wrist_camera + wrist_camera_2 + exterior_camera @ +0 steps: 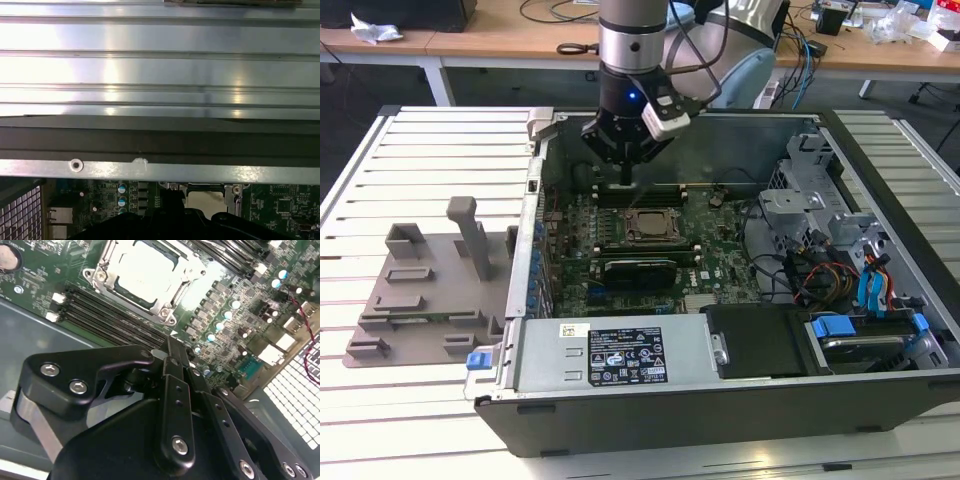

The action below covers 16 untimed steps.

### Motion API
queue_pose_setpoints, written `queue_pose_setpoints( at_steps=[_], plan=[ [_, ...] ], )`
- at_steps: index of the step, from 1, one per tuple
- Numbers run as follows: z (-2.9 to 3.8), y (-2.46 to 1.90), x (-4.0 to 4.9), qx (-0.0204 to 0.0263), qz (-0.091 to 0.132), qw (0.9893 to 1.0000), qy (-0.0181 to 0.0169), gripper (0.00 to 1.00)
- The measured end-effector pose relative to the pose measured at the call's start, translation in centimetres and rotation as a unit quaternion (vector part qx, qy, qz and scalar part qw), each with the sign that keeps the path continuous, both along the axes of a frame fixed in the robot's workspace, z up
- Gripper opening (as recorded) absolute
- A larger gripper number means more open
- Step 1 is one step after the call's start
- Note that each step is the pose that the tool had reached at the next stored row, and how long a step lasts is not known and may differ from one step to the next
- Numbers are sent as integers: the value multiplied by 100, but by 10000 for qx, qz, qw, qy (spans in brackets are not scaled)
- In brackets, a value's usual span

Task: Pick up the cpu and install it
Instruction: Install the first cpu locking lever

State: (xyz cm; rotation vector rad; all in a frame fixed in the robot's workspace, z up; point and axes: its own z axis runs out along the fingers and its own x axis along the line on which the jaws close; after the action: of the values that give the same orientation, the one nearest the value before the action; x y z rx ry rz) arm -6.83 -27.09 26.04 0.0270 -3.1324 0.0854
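The cpu (647,224) lies flat inside the metal socket frame on the green motherboard (720,245) of the open computer case. In the second wrist view the cpu (145,267) shows as a pale shiny square within the frame, and in the first wrist view the cpu (205,200) peeks out past the dark fingers. My gripper (625,180) hangs just above the memory slots (110,320) beside the socket, on the side away from the exterior camera. Its black fingers (172,365) are pressed together with nothing visible between them. It does not touch the cpu.
A grey plastic tray (430,290) lies on the slatted table at the exterior view's left. The case wall (150,140) rises close behind the gripper. A power supply (620,355) fills the near side of the case; a drive cage (820,210) and cables (820,280) crowd the exterior view's right.
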Motion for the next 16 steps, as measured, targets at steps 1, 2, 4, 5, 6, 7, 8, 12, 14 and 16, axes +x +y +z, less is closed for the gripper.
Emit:
queue_pose_setpoints(
  at_steps=[1, 2, 4, 5, 6, 7, 8, 12, 14, 16],
  plan=[
    [-1, 0, 15, 0, 0, 10000, 0, 11],
    [-1, 0, 30, 0, 0, 10000, 0, 11],
    [-17, 0, 62, 0, 0, 10000, 4, 11],
    [-29, 0, 66, 0, 0, 10000, 5, 11],
    [-29, 0, 66, -1, -1, 10000, 6, 11],
    [-29, 0, 66, -1, -1, 10000, 6, 11],
    [-31, 0, 67, 0, 0, 10000, 5, 11],
    [-84, -78, 76, 318, 0, 9995, 6, 11],
    [-116, -94, 96, 321, 0, 9995, 10, 11],
    [-148, -95, 109, 332, 0, 9994, 10, 11]
  ],
)
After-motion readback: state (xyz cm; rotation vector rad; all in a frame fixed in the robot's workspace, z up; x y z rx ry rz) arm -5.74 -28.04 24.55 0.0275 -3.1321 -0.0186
